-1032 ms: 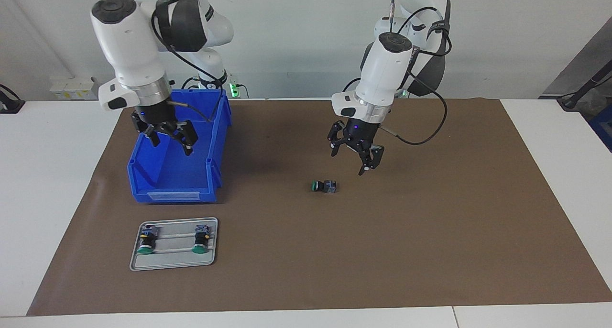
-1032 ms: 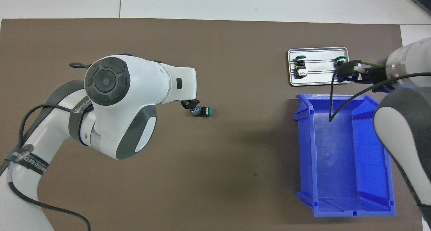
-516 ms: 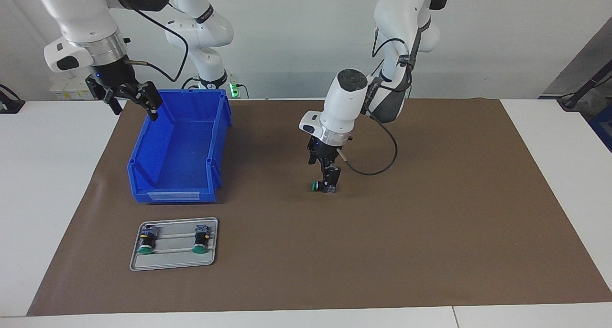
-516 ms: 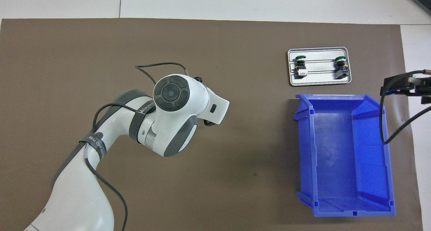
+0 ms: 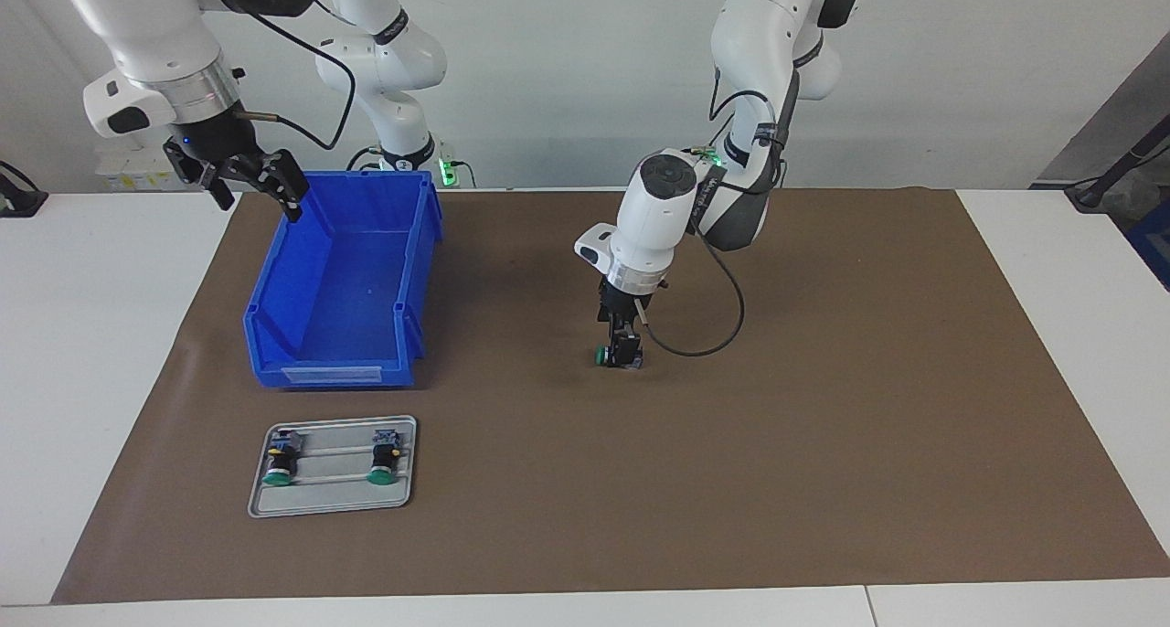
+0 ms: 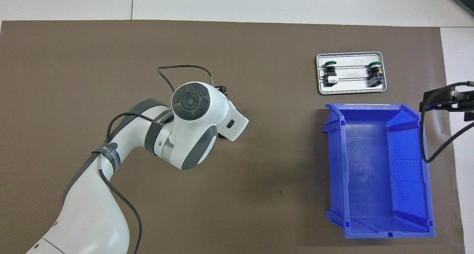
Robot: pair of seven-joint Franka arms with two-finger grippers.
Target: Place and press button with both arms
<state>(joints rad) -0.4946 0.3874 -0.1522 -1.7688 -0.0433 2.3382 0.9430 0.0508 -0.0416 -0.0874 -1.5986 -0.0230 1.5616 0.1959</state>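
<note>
**Right gripper** (image 5: 254, 194): black, multi-link, on a white arm with a silver wrist ring. It hangs in the air over the edge of the brown mat (image 5: 823, 426) at the right arm's end of the table, beside the bin's corner nearest the tray. The fingers are spread and hold nothing. The overhead view cuts it off at the frame edge, showing only a dark block and a looping cable.

**Blue bin** (image 5: 413, 270): moulded plastic, glossy, rectangular with sloped walls and a label slot on its low lip. Nothing shows on its floor. The overhead view gives the whole floor; the facing view hides part of it with the wall.

**Tray** (image 5: 334, 501): flat grey metal, rounded corners, two raised rails. It lies on the mat farther from the robots than the bin, close to it but apart.

**Two spare buttons** (image 5: 279, 462) (image 5: 384, 460): lying on the tray, one toward each end, green caps pointing away from the robots.

**Button** (image 5: 603, 356): near the mat's middle, lying on its side on the mat. Only the green cap and a little of the blocky body show in the facing view. In the overhead view the left arm's wrist covers it completely.

**Left gripper** (image 5: 625, 342): pointing straight down at the button's body. Whether it is gripping the button or not cannot be told. From overhead only black slivers show past the white wrist housing.

**Table** (image 5: 91, 380): white and smooth, showing around the matte mat.
</note>
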